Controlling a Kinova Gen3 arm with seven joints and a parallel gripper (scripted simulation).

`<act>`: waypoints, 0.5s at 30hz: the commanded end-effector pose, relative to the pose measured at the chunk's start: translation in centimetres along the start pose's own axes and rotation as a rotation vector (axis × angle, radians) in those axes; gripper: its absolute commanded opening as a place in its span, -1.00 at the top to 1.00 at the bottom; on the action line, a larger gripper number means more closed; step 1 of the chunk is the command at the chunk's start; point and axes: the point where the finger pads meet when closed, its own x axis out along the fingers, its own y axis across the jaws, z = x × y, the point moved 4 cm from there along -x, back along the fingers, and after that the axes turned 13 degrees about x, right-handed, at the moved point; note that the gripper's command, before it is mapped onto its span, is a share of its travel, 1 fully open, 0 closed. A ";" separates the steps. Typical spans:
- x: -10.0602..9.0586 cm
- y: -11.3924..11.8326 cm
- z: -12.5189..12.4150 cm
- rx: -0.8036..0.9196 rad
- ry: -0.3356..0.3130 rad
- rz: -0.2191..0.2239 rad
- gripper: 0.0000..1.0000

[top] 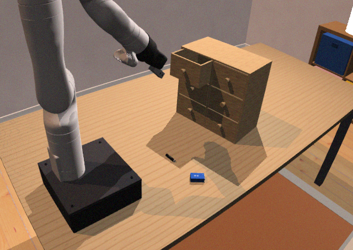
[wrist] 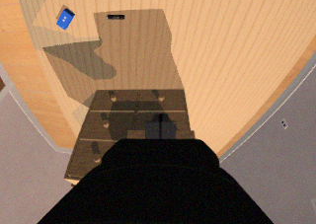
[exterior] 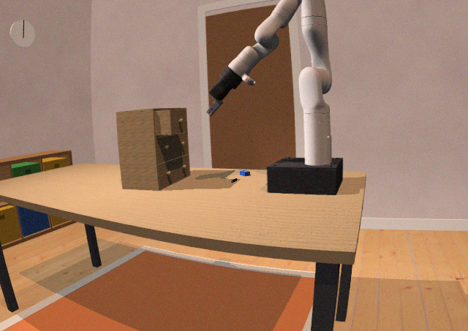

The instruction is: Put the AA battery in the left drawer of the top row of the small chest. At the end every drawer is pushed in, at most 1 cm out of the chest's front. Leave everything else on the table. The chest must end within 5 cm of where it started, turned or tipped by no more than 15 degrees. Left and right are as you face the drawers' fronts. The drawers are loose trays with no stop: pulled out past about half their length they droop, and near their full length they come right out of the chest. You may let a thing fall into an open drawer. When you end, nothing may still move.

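Observation:
The AA battery (top: 170,158) (exterior: 234,180) (wrist: 116,17), small and dark, lies on the table in front of the chest (top: 253,99) (exterior: 137,150). The top row's left drawer (top: 176,67) (exterior: 163,121) is pulled partly out and looks level. Its inside is shaded and only partly visible, with nothing seen in it. The other drawers look pushed in. My gripper (top: 161,74) (exterior: 210,112) (wrist: 161,122) is shut and empty. It is in the air in front of the open drawer, near its height and apart from it; in the wrist view it covers much of that drawer.
A small blue box (top: 197,177) (exterior: 244,173) (wrist: 65,19) lies on the table near the battery, towards the table's edge. The arm's black base (top: 94,170) (exterior: 302,180) stands on the table, facing the drawer fronts.

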 end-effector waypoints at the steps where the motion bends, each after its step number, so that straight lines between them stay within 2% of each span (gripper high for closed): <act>1: 0.3 0.0 0.3 0.003 -0.003 -0.001 1.00; 15: 0.8 0.0 0.6 0.000 -0.008 -0.004 1.00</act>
